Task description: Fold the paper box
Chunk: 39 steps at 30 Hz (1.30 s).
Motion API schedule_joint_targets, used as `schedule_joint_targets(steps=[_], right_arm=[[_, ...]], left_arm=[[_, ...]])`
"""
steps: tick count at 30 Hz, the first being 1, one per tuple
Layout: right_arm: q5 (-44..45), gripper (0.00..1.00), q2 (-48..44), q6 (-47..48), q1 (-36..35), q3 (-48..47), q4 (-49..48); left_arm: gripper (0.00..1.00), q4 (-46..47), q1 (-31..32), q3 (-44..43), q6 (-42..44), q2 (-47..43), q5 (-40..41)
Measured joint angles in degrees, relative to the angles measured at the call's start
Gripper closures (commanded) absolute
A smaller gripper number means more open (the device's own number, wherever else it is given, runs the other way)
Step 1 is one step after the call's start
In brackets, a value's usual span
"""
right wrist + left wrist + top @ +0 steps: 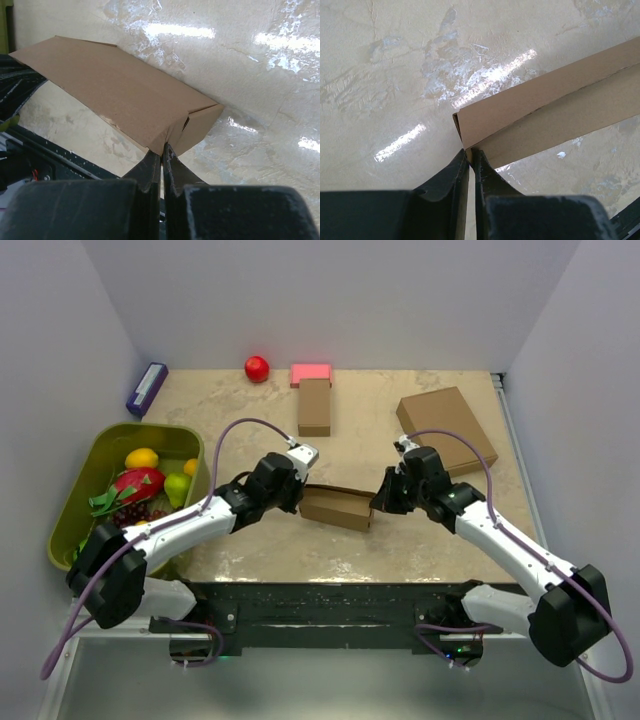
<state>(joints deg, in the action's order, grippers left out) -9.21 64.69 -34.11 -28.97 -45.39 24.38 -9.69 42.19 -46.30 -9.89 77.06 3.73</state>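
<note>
Mid-frame, the paper box [335, 508] is half-formed, its long walls creased, with the left pincer [470, 156] and right pincer [161, 150] each clamped on one end; closing it looks still to do.

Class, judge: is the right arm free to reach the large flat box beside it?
Not yet, probably: the right gripper pinches the paper box, though nothing blocks the way to the large flat box.
</note>
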Motion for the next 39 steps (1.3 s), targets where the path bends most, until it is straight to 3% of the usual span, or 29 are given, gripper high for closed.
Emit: schedule_joint_targets(steps=[39], right_arm=[[-0.4, 1.00, -1.2, 0.3, 1.7, 1.8, -0.5]], left_arm=[[0.88, 0.2, 0.7, -0.4, 0.0, 0.6, 0.4]])
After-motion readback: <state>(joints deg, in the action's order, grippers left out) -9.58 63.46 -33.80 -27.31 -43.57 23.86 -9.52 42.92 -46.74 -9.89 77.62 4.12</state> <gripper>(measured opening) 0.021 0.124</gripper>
